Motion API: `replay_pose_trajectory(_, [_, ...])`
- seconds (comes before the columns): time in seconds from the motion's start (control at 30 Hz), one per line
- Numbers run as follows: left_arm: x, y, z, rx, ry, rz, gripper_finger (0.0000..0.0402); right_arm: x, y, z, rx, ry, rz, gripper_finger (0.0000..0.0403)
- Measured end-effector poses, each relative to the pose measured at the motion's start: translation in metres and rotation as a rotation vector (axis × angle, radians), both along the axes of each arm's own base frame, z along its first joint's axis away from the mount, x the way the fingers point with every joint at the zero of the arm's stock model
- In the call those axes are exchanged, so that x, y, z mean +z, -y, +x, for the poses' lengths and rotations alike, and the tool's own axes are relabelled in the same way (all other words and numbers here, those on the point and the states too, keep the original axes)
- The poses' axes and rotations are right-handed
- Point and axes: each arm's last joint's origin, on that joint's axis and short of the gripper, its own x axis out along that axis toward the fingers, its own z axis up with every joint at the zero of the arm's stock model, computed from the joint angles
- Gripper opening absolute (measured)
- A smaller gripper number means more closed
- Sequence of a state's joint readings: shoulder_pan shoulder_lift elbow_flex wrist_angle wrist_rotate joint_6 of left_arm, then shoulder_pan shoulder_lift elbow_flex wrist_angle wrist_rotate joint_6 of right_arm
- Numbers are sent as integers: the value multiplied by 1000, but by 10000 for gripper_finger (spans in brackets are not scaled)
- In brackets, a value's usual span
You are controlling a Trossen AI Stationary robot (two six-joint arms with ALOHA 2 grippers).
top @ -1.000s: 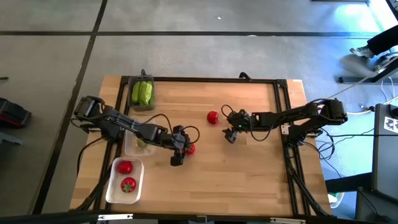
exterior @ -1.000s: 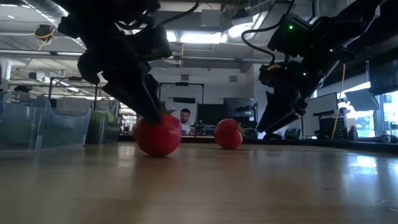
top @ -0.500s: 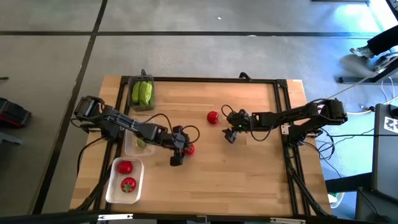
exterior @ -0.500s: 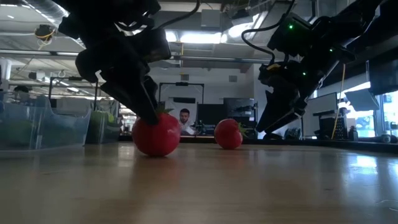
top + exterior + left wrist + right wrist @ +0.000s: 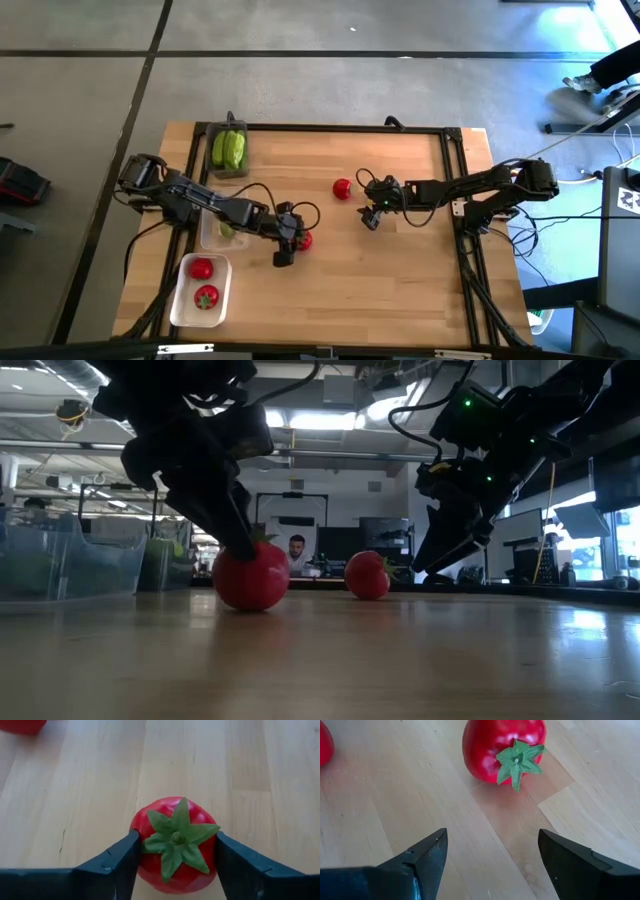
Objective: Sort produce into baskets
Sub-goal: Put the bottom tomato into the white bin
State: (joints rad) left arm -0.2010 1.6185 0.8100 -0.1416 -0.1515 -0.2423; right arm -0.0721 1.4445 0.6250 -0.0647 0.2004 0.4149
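I can read no brand, label or writing on anything here.

My left claw [image 5: 172,865] sits near the middle of the wooden table [image 5: 400,290], and its two fingers [image 5: 112,865] now press against both sides of a tomato [image 5: 175,847]; I call it clamped on that tomato. A second ago those fingers stood a little wider around the same tomato, which has hardly shifted on the wood and still rests there in the low view [image 5: 251,575]. The left arm itself has not moved across the table.

That tomato is small, round and glossy red, with a green star-shaped top facing the left wrist camera.

My right claw [image 5: 492,857] hangs just above the table with its fingers apart and nothing between them, as it was before. The second tomato [image 5: 504,747] lies just ahead of it, tipped on its side so the green top points toward the claw; it is apart from the fingers. From above it lies just left of the right claw [image 5: 372,213].

At the left edge, the white tray [image 5: 180,300] holds two tomatoes [image 5: 203,283], the clear tray [image 5: 207,237] something green, and the dark tray [image 5: 245,168] at the far side holds light-green cucumbers [image 5: 228,150]. None of these have changed.
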Motion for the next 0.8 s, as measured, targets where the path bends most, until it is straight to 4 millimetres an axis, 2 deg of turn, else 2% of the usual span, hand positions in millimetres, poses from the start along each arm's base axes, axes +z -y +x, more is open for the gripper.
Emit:
replay_pose_trajectory(0.37, [30, 12, -24, 42, 4, -80, 221, 0, 0, 0, 0, -2, -1, 292])
replay_pose_trajectory(0.8, [75, 37, -84, 134, -47, -248, 223, 0, 0, 0, 0, -4, -1, 292])
